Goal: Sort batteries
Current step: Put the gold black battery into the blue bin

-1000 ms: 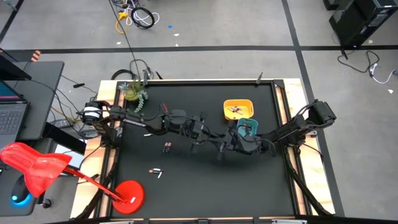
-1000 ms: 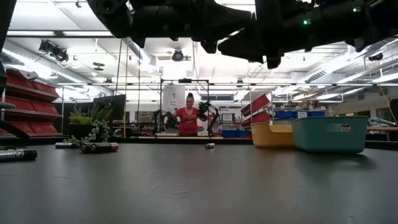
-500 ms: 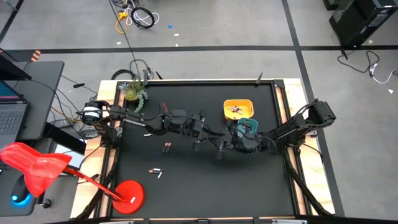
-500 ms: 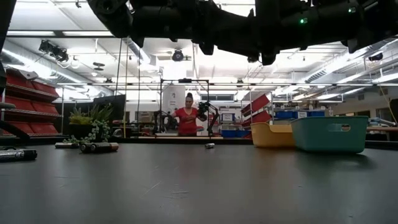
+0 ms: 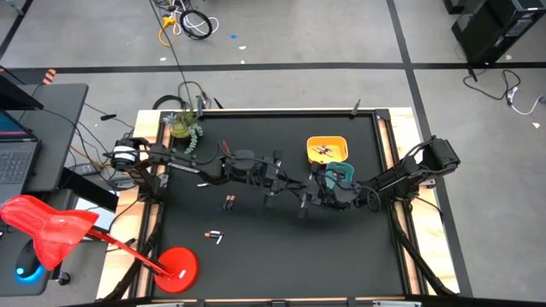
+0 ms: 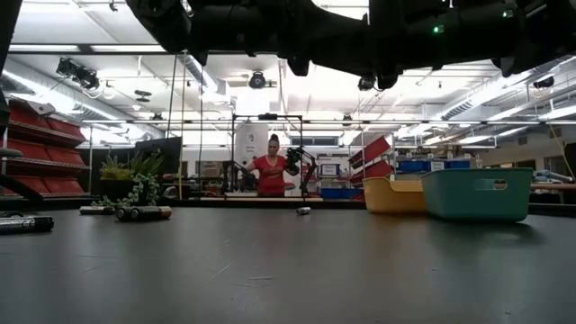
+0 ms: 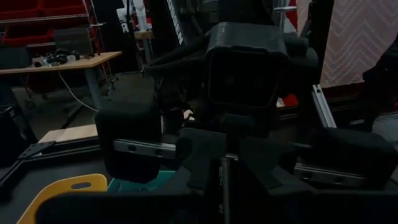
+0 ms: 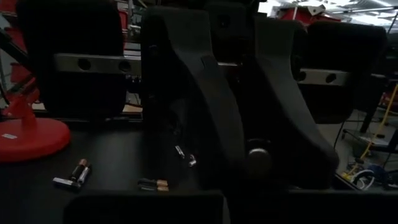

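right gripper [image 5: 304, 201] fingers parted, held item hidden by pads | left gripper [image 5: 275, 181] narrowly parted, contents hard to make out | both mid-table by teal tray [image 5: 339, 173], yellow tray [image 5: 327, 150] | batteries [image 5: 228, 202] loose on table [image 5: 256, 256], red lamp base [image 5: 177, 265] nearby

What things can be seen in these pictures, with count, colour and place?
table: one, black, under both arms
batteries: more than four loose, dark and pale, in small groups on the table's left half; a few more in the yellow tray, count unclear
yellow tray: one, far right part of the table
teal tray: one, just in front of the yellow tray, partly hidden by the right arm
plant: one, green, far left corner
lamp: one, red, near left corner
person: one, red top, in the room behind
left gripper: dark, mid-table
right gripper: dark, fingers parted, facing the left gripper
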Controlling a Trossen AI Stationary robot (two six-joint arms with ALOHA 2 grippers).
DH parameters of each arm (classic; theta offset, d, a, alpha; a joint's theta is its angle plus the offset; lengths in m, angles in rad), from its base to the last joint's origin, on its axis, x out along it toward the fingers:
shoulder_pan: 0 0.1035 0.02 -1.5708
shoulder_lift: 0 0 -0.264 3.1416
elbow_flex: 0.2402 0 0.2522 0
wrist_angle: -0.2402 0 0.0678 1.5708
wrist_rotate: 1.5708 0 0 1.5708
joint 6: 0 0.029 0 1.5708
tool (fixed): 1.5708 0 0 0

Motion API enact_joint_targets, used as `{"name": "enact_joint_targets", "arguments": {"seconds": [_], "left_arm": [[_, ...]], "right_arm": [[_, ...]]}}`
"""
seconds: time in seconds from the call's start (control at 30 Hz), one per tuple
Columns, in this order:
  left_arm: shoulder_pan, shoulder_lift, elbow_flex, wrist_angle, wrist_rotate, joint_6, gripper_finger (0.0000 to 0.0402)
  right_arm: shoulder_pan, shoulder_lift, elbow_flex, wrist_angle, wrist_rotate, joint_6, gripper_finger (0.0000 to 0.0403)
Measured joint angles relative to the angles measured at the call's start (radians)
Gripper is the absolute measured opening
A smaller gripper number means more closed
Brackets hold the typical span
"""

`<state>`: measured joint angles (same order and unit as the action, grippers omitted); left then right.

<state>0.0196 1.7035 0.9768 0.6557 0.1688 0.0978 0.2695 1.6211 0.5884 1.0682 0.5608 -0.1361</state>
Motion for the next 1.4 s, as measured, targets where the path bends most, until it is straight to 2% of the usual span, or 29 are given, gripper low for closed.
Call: {"name": "enact_joint_targets", "arguments": {"seconds": [0.1, 0.33, 0.47, 0.57, 0.63, 0.83, 0.93, 1.03, 1.17, 1.3, 1.4], "left_arm": [[-0.001, 0.000, 0.000, -0.013, -0.024, 0.002, 0.0081], [0.000, -0.010, 0.000, -0.040, -0.103, 0.075, 0.0206], [0.001, -0.060, -0.005, -0.087, -0.150, 0.133, 0.0247], [0.001, -0.114, -0.006, -0.149, -0.187, 0.164, 0.0253], [0.001, -0.148, -0.006, -0.199, -0.214, 0.165, 0.0251], [0.001, -0.184, -0.065, -0.254, -0.244, 0.164, 0.0228], [0.001, -0.185, -0.115, -0.250, -0.296, 0.164, 0.0217], [0.001, -0.185, -0.172, -0.270, -0.320, 0.153, 0.0211], [0.013, -0.185, -0.219, -0.340, -0.340, 0.086, 0.0209], [0.072, -0.185, -0.269, -0.367, -0.351, 0.079, 0.0209], [0.154, -0.185, -0.276, -0.366, -0.289, 0.085, 0.0208]], "right_arm": [[0.000, 0.000, 0.000, 0.004, 0.005, 0.007, 0.0003], [0.001, 0.000, 0.001, -0.007, 0.016, 0.005, 0.0002], [0.005, -0.005, 0.004, -0.022, 0.058, 0.005, 0.0001], [0.015, -0.036, 0.006, -0.076, 0.099, 0.012, 0.0001], [0.021, -0.077, 0.006, -0.181, 0.138, 0.046, 0.0000], [0.024, -0.263, 0.006, -0.650, 0.232, 0.306, 0.0000], [0.015, -0.359, 0.005, -0.893, 0.225, 0.494, 0.0000], [0.005, -0.412, 0.004, -1.040, 0.146, 0.595, 0.0005], [0.006, -0.405, 0.004, -1.073, 0.092, 0.610, 0.0041], [0.003, -0.360, 0.003, -1.033, 0.071, 0.615, 0.0078], [-0.014, -0.319, 0.015, -0.975, 0.058, 0.592, 0.0091]]}}
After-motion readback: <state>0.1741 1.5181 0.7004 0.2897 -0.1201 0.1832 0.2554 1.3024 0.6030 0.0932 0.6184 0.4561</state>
